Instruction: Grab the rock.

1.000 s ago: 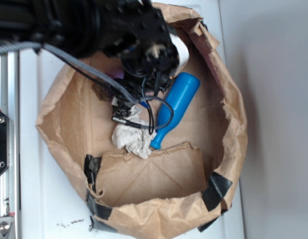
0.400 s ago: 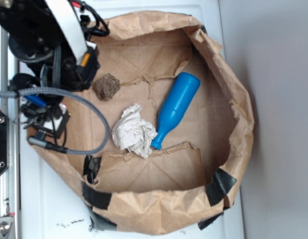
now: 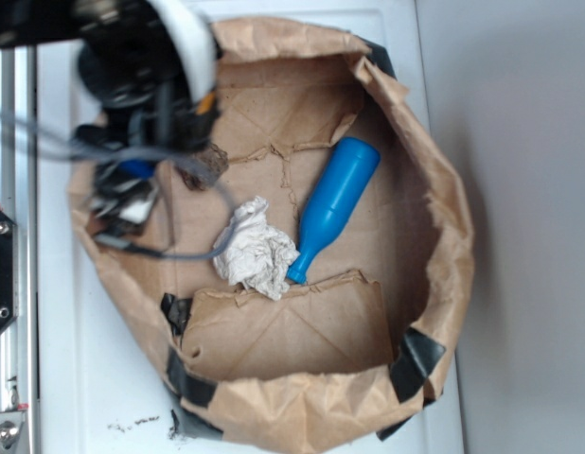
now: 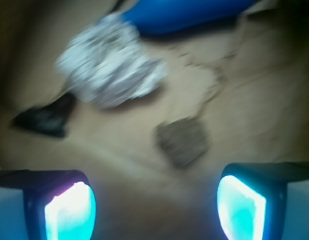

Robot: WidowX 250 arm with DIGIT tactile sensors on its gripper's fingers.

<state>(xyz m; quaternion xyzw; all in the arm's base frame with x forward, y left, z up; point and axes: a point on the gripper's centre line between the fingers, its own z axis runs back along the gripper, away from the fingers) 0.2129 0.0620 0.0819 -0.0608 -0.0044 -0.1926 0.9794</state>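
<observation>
The rock, a small rough brown-grey lump, lies on the brown paper floor just ahead of my gripper, slightly right of centre. The gripper is open, and nothing lies between its glowing fingertips. In the exterior view the rock peeks out from under the black arm, which hides the gripper itself. The wrist view is blurred.
A crumpled white paper wad and a blue plastic bottle lie beyond the rock, also seen as the paper wad and bottle. All sit inside a cut-down brown paper bag with raised walls and black tape patches. Cables hang near the wad.
The arm swung from over the bag's back middle to the left wall, then shifted right. It now covers part of the rock. The rock, wad and bottle stayed put.
</observation>
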